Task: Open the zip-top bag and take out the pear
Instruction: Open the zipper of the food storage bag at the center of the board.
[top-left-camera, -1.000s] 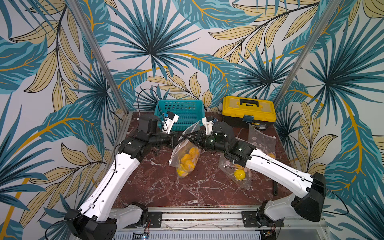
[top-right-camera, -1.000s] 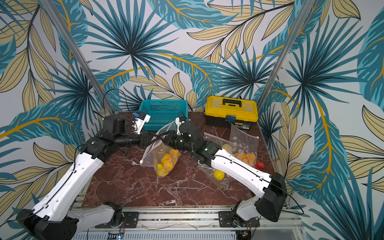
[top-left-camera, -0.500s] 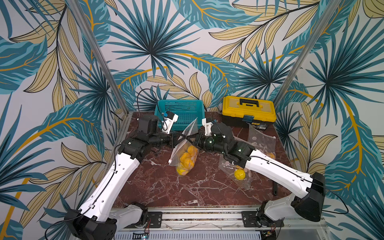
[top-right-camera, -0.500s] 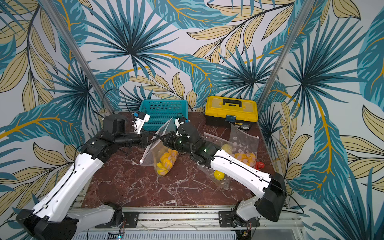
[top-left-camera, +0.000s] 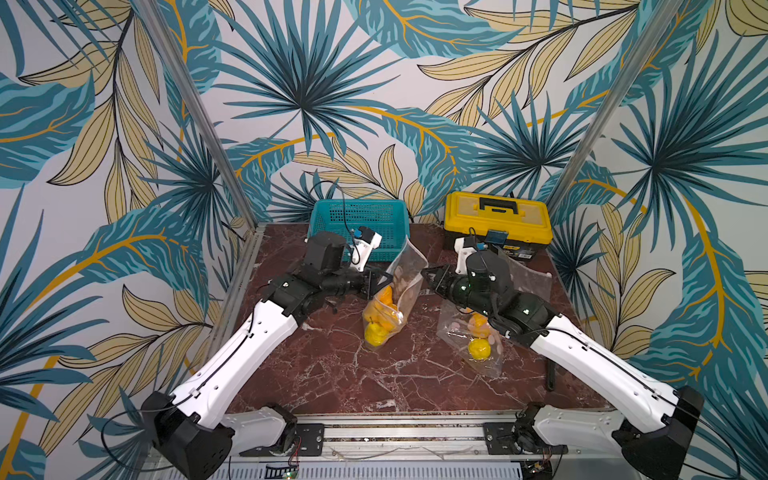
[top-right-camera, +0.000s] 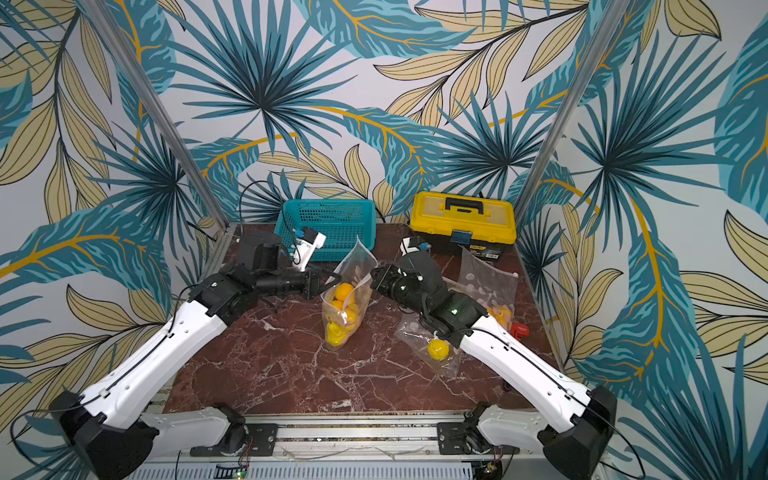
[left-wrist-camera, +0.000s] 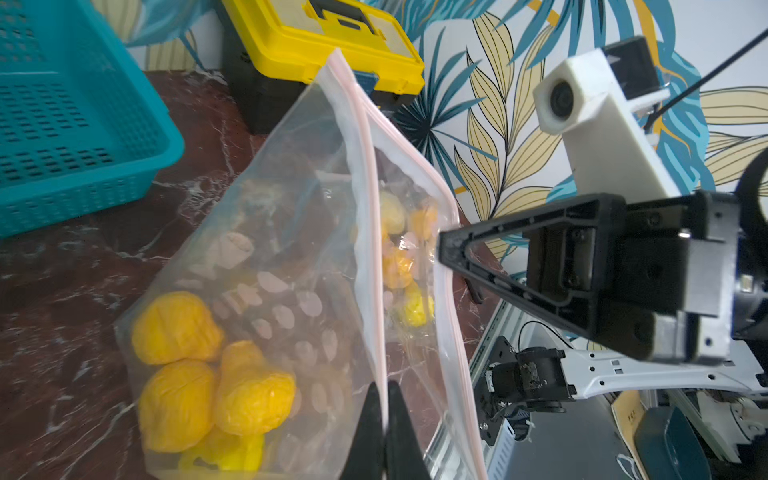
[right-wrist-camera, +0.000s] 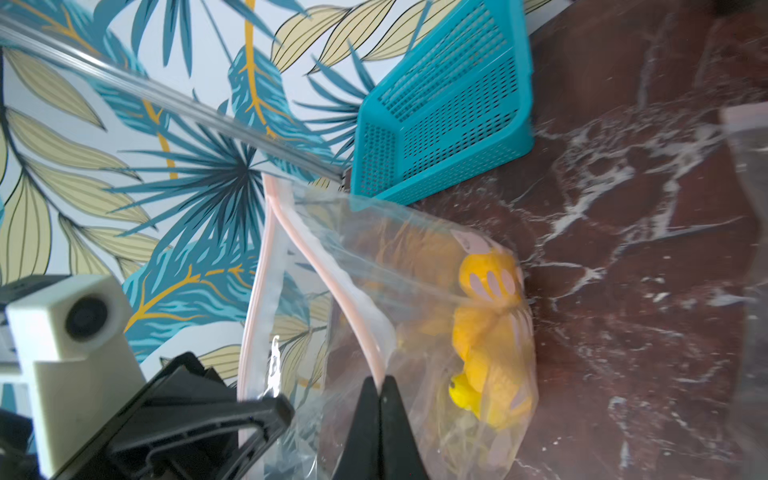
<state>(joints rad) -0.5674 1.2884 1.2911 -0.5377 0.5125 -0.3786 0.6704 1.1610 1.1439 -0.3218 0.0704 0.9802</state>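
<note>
A clear zip-top bag (top-left-camera: 405, 270) stands on the marble table (top-left-camera: 332, 374), hung between my two grippers. Its pink zip strips are parted at the mouth in both wrist views. Inside lie several orange fruits, with the yellow pear (top-left-camera: 374, 332) lowest, also seen as the pear (left-wrist-camera: 224, 453) and the pear (right-wrist-camera: 461, 390). My left gripper (top-left-camera: 380, 282) is shut on the bag's left lip, its tips (left-wrist-camera: 384, 390) pinching the strip. Shut on the opposite lip is my right gripper (top-left-camera: 426, 276), tips (right-wrist-camera: 379, 384) on the other strip.
A teal basket (top-left-camera: 361, 224) and a yellow toolbox (top-left-camera: 496, 220) stand at the back. A second bag of fruit (top-left-camera: 478, 340) lies under my right arm. A third clear bag (top-left-camera: 528, 278) leans near the toolbox. A small red thing (top-right-camera: 519, 330) lies at the right edge.
My right gripper has closed on the bag's lip and drawn to the right, so the mouth has spread. The left gripper kept its hold.
</note>
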